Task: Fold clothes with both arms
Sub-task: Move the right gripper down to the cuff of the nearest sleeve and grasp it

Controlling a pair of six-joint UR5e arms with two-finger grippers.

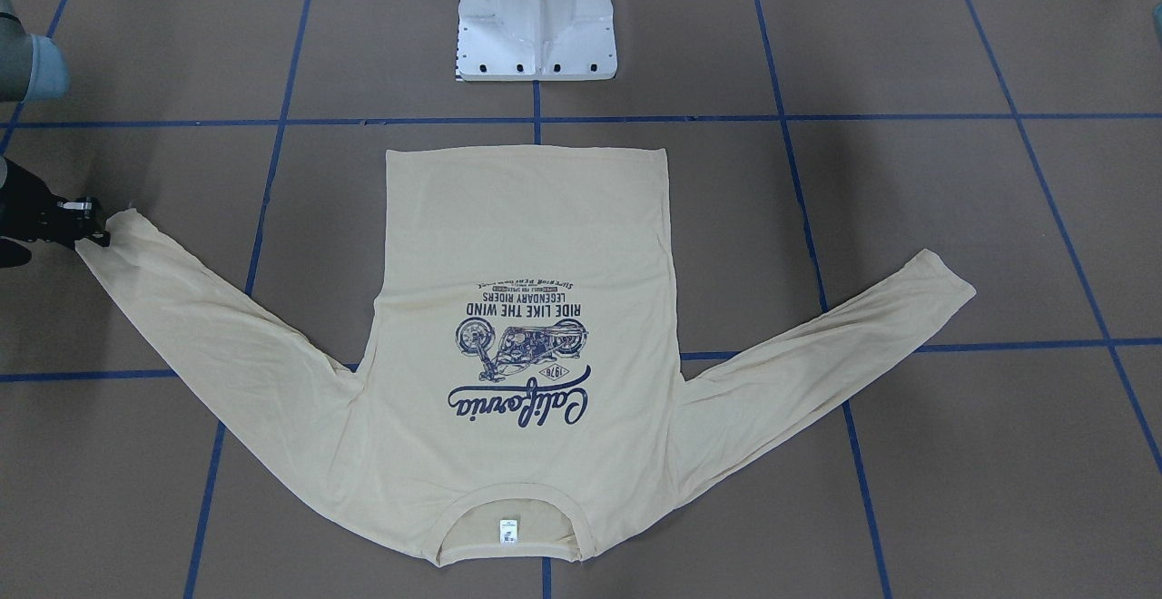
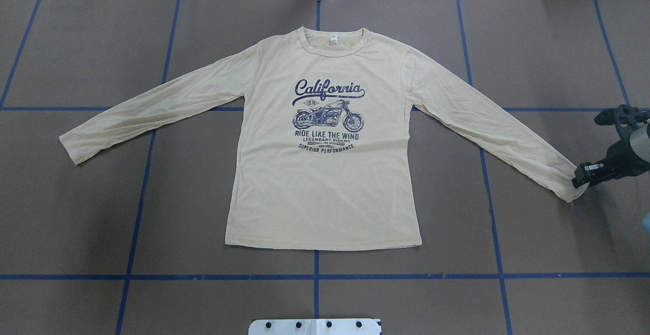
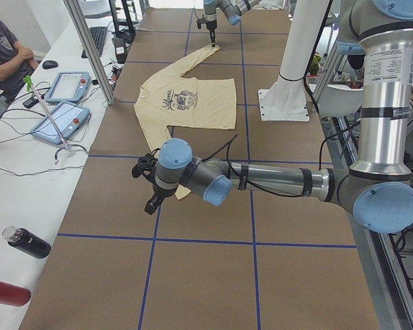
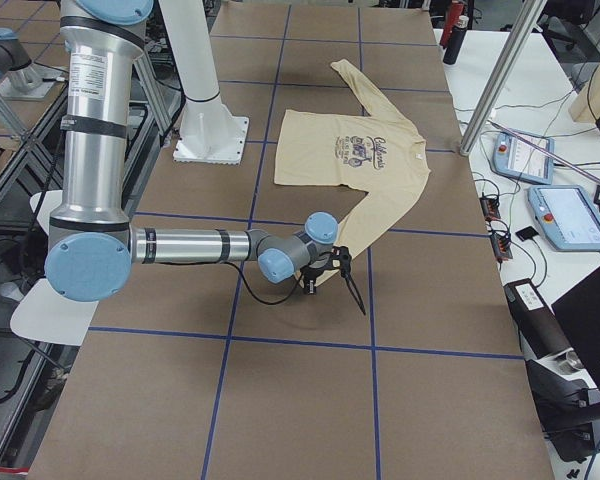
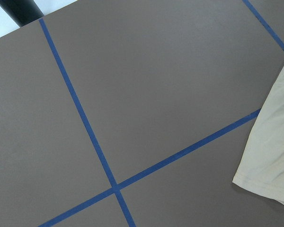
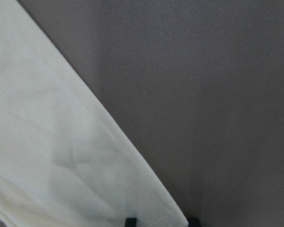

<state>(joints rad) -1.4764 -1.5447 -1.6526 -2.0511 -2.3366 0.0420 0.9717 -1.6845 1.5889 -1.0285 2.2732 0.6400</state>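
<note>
From across the table I see the T-shirt (image 1: pixel 526 245) spread flat on the brown table (image 1: pixel 953 454), print up. Its hem is toward the white pedestal (image 1: pixel 536 27) and its collar is nearest the camera. Both sleeves angle outward. The right gripper (image 1: pixel 95 234) sits at the very end of the sleeve on this view's left, touching the cuff.

From overhead, the T-shirt (image 2: pixel 325 193) lies in the middle of the blue tape (image 2: pixel 315 276) grid. The right gripper (image 2: pixel 579 180) meets the cuff at the right edge. The other cuff (image 2: pixel 71 147) lies alone, and I see no left arm here.

From the left end, the left gripper (image 3: pixel 151 203) hangs over the table just beside the near cuff. From here I cannot tell whether its jaws are apart or together. The far arm's tool is at the far cuff.

From the right end, the right gripper (image 4: pixel 320 285) is down at the near sleeve's tip.

My left wrist camera shows bare table, crossed tape and the cuff (image 5: pixel 270 161) at the lower right, clear of the tool.

My right wrist camera is close over the sleeve (image 6: pixel 52 142). Two dark fingertips (image 6: pixel 130 222) stand apart at the bottom edge, with the cuff's corner between them.
</note>
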